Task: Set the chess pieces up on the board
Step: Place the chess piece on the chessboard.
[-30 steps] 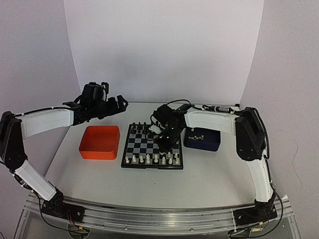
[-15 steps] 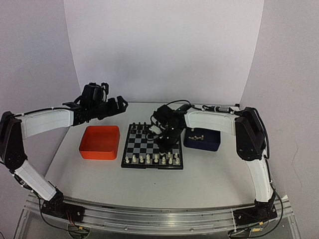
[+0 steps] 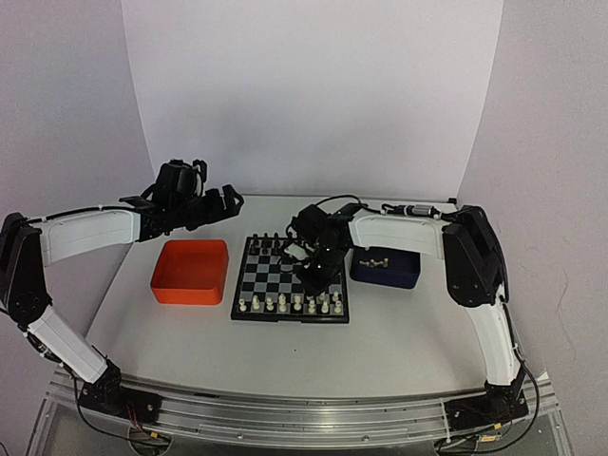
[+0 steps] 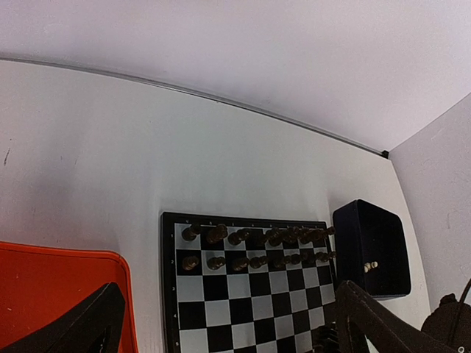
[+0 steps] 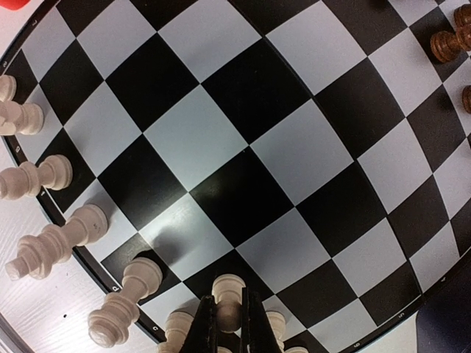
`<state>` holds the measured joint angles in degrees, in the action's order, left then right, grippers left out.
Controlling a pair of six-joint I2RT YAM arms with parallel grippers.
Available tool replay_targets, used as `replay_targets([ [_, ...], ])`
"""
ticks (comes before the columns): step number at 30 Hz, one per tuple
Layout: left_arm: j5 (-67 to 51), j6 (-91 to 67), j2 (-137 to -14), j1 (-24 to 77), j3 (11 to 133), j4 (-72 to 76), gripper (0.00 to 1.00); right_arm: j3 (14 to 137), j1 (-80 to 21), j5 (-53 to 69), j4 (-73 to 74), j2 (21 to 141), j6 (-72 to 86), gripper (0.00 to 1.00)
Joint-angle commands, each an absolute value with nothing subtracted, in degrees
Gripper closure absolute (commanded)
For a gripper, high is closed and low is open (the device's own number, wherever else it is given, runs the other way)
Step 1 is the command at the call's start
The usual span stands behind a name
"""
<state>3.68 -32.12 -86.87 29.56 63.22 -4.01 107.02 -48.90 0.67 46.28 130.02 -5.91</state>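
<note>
We see the right gripper (image 5: 224,312) pinched shut on a cream-white pawn (image 5: 227,288), over the board (image 3: 290,318) near its near edge, right of middle. Other chess pieces (image 3: 285,304) line that near edge. The left gripper (image 3: 220,201) is spread wide with nothing in it, above the worktop's (image 3: 380,337) far left.

One board (image 3: 266,275), two trays (image 3: 188,293) (image 3: 385,277), two arms (image 3: 90,231) (image 3: 394,231).

Overhead view and both wrist cameras share the board (image 3: 271,275).
</note>
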Motion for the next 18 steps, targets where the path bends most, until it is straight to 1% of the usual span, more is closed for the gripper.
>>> replay_targets([
  [1, 3.7, -33.1, -85.7, 29.4, 63.3, -2.5, 0.00, 107.1, -49.3, 1.3, 46.7, 131.3, -5.3, 1.00],
  [5, 3.7, -33.1, -85.7, 29.4, 63.3, -2.7, 0.00, 106.9, -49.3, 1.7, 46.7, 131.0, -5.1, 0.95],
  [12, 3.7, -33.2, -85.3, 29.4, 62.9, -2.6, 0.00, 107.0, -49.3, 1.3, 46.7, 130.6, -4.8, 0.84],
  [18, 3.6, -33.3, -85.3, 29.4, 62.8, -2.3, 0.00, 107.3, -49.3, 1.5, 46.7, 129.8, -4.6, 0.79],
])
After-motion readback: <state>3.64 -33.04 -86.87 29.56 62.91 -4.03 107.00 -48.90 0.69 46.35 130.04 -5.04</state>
